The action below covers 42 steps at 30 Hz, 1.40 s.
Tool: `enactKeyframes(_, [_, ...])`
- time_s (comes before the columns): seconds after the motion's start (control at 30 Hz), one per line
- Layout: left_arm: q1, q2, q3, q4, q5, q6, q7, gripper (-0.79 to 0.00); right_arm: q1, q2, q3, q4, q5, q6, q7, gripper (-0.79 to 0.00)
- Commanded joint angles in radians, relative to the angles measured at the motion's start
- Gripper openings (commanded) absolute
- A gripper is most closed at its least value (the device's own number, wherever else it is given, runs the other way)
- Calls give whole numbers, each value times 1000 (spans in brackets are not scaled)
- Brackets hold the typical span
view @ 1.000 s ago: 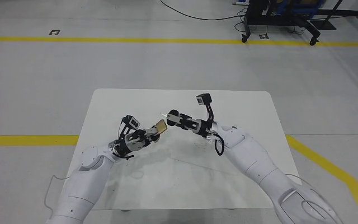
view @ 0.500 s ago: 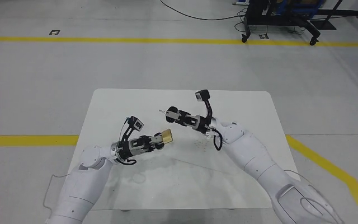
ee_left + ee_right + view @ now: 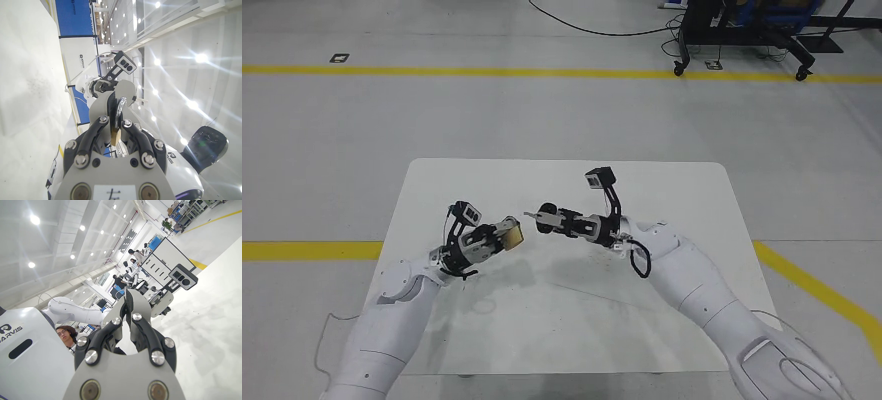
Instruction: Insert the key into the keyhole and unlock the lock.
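Above the middle of the white table (image 3: pixel 682 190), my left gripper (image 3: pixel 497 236) is shut on a brass padlock (image 3: pixel 510 232). The left wrist view shows its silver shackle (image 3: pixel 120 106) pinched between the fingers and its brass body (image 3: pixel 115 137) toward the wrist. My right gripper (image 3: pixel 548 215) faces it from the right, shut on a thin key (image 3: pixel 531 214) whose tip points at the lock across a small gap. That key (image 3: pixel 141 100) pokes out from the right fingers. In the right wrist view the right gripper (image 3: pixel 126 296) is shut and the key is mostly hidden.
Both arms hover over the table's centre, with bare white tabletop (image 3: pixel 572 320) around and below them. A yellow floor line (image 3: pixel 442 71) runs behind the table. A black wheeled stand (image 3: pixel 742 35) is far back on the right.
My left gripper with the padlock has pulled back to the left, after leaning toward the key half a second ago. The right gripper has drawn back slightly toward me.
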Motion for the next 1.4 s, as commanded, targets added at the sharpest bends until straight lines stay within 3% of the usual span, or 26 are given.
enactKeyframes(0.0, [0,0,0,0,5,-1,0,-785,-5,4,14,-7,-6,-10,-10,-785])
enactKeyframes(0.13, [1,0,1,-2,4,3,6,-785,-5,4,14,-7,-6,-10,-10,-785])
enactKeyframes(0.3, [-12,4,20,-62,160,138,160,-785,-12,3,15,-7,4,4,-20,-785])
enactKeyframes(0.33, [-17,5,22,-72,179,160,178,-785,-32,1,11,-26,60,56,-35,-785])
enactKeyframes(0.37, [-27,5,32,-84,196,225,200,-785,-61,3,10,-77,175,194,-7,-785])
enactKeyframes(0.43, [-56,5,45,-106,226,301,215,-785,-75,27,70,-96,97,220,-17,-785])
enactKeyframes(0.57, [-114,0,78,-112,243,395,225,-785,-188,79,186,-254,-77,398,-98,-785])
enactKeyframes(0.67, [-137,-3,95,-114,301,346,266,-785,-294,112,272,-414,-135,534,-113,-785])
enactKeyframes(0.93, [-137,-3,95,-114,301,346,266,-785,-294,112,272,-414,-135,534,-113,-785])
enactKeyframes(1.07, [-71,-4,87,-130,279,347,354,-785,-294,112,272,-414,-135,534,-113,-785])
enactKeyframes(1.17, [-29,-4,77,-153,283,349,422,-785,-308,111,252,-440,-216,548,-154,-785])
enactKeyframes(1.37, [-29,0,54,-168,297,400,453,-785,-349,109,224,-477,-412,676,-324,-785])
